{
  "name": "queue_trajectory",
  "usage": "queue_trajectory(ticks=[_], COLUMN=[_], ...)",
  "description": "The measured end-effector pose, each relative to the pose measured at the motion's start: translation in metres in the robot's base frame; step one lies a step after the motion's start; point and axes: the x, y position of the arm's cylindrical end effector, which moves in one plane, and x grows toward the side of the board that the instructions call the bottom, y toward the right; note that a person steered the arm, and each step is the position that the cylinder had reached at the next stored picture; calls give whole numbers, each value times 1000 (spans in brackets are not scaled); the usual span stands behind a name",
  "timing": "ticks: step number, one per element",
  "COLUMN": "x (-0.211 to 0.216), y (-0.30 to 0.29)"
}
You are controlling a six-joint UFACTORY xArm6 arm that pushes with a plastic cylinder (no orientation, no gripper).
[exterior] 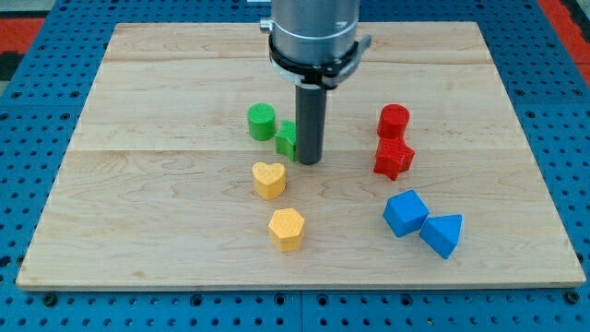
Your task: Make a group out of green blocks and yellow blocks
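My tip (309, 161) rests on the board at its middle, touching the right side of a green block (287, 138) whose shape is partly hidden by the rod. A green cylinder (262, 121) stands just to that block's upper left. A yellow heart (269, 180) lies below the green blocks, to the lower left of my tip. A yellow hexagonal block (287, 229) lies further down, below the heart.
A red cylinder (394, 121) and a red star-like block (394, 159) stand at the view's right. A blue cube (405, 213) and a blue triangular block (442, 234) lie at the lower right. All rest on the wooden board (147, 184).
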Motion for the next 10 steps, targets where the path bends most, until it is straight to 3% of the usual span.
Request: queue_trajectory(ticks=[2, 4, 6, 10], x=[-23, 41, 72, 34], y=[-35, 54, -18, -96])
